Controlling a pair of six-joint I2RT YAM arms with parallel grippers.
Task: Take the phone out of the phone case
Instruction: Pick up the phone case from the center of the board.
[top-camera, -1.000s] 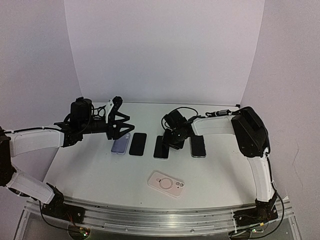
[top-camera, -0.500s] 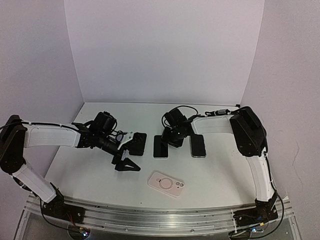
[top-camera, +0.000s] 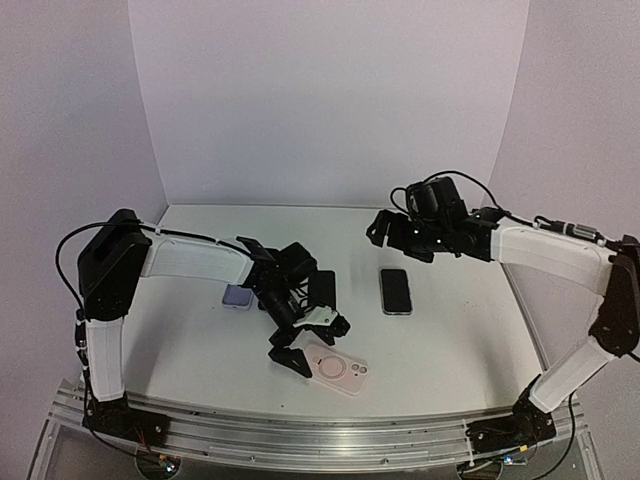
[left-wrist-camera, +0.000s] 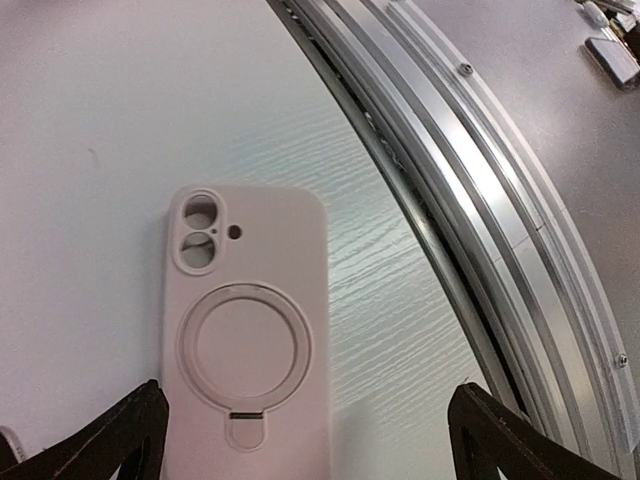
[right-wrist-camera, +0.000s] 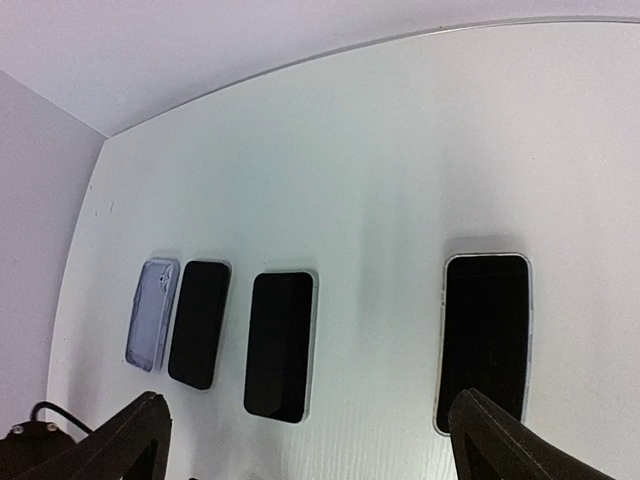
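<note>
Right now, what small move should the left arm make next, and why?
Probably lower the left gripper onto the pink case: its jaws stand open above the case, which lies back up and ungripped between them in the wrist view.

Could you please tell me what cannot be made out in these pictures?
- Pink case: lies back up in the top and left wrist views, so any phone inside is hidden; the left wrist frame's bottom edge cuts its lower end.
- Lavender case: top view, partly behind the left arm; too small in the right wrist view to tell its contents.
- Dark phone beside it: top view, mostly covered by that arm.
</note>
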